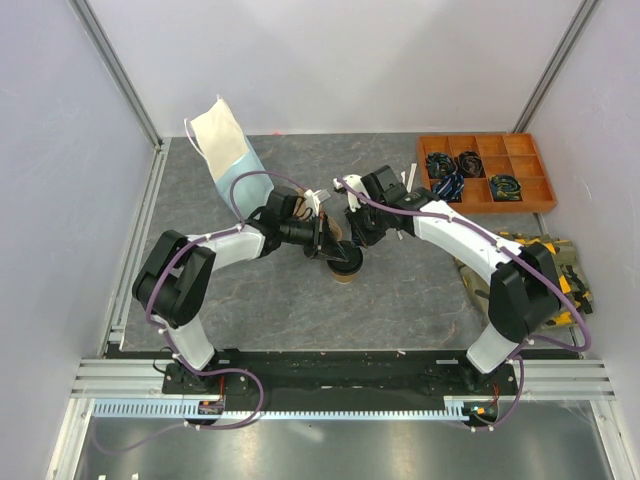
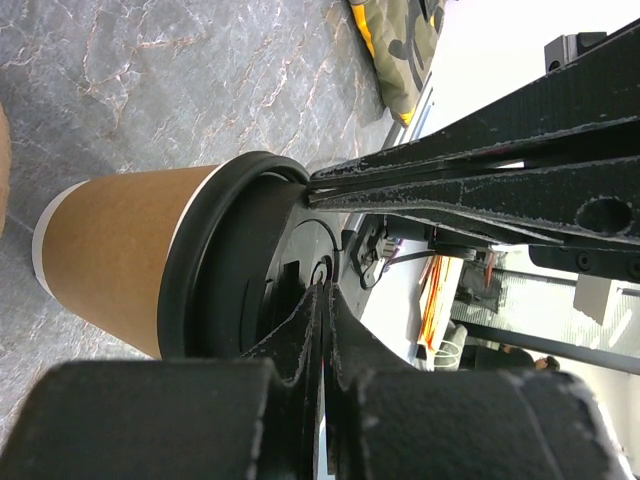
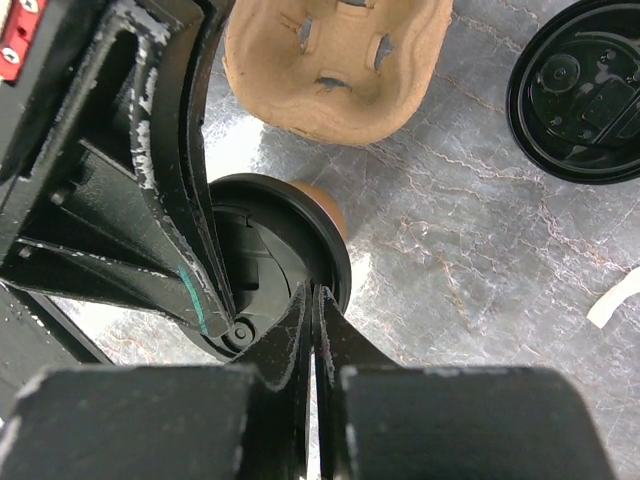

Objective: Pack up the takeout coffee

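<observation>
Left gripper [image 2: 322,300] has its two fingers pressed flat together with nothing visible between them, and their tips sit on the top face of the black lid [image 2: 220,270] that caps the takeout coffee [image 2: 120,250]. Right gripper [image 3: 312,300] is likewise fully narrowed, finger against finger, and its tips meet the near rim of that same lid. From the left wrist camera its long dark fingers reach in from the opposite side and touch the lid's edge. The tan cup stands upright on the grey marbled table [image 1: 420,290], near the middle, between the two arms and slightly nearer their bases than the gripper bodies. Just beyond the cup, apart from it, lies the moulded-pulp cup carrier [image 3: 335,60] with its wells facing up and nothing in them. A black round disc [image 3: 580,90], shaped like a second lid, lies on the table to the side of the carrier. A light-blue paper bag [image 1: 235,165] with white handles is at the far left of the table, its mouth pointing toward the back wall. At the far right sits an orange compartment tray [image 1: 485,172] holding dark coiled items, and nearer the right arm's elbow lies a camouflage-and-yellow fabric item [image 1: 540,260].
</observation>
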`<state>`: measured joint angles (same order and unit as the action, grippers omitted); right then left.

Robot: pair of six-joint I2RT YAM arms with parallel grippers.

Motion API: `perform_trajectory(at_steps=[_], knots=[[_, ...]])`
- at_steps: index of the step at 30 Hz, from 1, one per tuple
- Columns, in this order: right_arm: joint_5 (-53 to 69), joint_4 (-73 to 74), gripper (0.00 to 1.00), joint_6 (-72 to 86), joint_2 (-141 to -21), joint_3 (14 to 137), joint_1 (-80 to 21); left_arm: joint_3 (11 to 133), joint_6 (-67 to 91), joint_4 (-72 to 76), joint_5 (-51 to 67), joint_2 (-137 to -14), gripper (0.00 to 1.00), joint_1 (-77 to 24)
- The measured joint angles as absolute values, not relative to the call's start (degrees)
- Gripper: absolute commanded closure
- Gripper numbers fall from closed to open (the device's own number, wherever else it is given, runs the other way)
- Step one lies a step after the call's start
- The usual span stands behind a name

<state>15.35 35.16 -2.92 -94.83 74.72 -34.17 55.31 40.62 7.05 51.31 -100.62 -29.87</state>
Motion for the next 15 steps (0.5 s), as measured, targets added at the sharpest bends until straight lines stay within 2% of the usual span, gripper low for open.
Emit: perform_trajectory(at_steps=[6,15], knots=[[16.0,39.7,0.89,-3.7,-94.7,77.4,-34.2,56.0,40.3,6.0,51.2,-100.8,0.98,-29.9],[18.2,45.1,0.89,-3.7,-91.9,79.2,-34.5,56.5,39.8,5.8,51.2,-101.1,0.98,-29.9]])
